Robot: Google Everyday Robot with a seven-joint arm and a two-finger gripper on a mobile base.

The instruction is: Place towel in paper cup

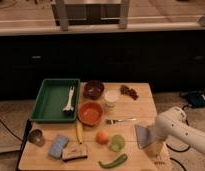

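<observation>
The towel (142, 135) is a flat grey-blue cloth near the table's right front edge. The white paper cup (112, 98) stands upright near the table's middle back, just right of the dark red bowl (93, 89) and the orange bowl (90, 113). My white arm comes in from the right. My gripper (153, 146) is low over the table, right against the towel's right side. Whether it holds the towel does not show.
A green tray (48, 102) with a white utensil (70, 99) sits at the left. A fork (120, 120), banana (79, 132), orange fruit (102, 137), green apple (116, 143), green pepper (113, 161), blue sponge (58, 145), and grey metal cup (35, 136) lie around the front.
</observation>
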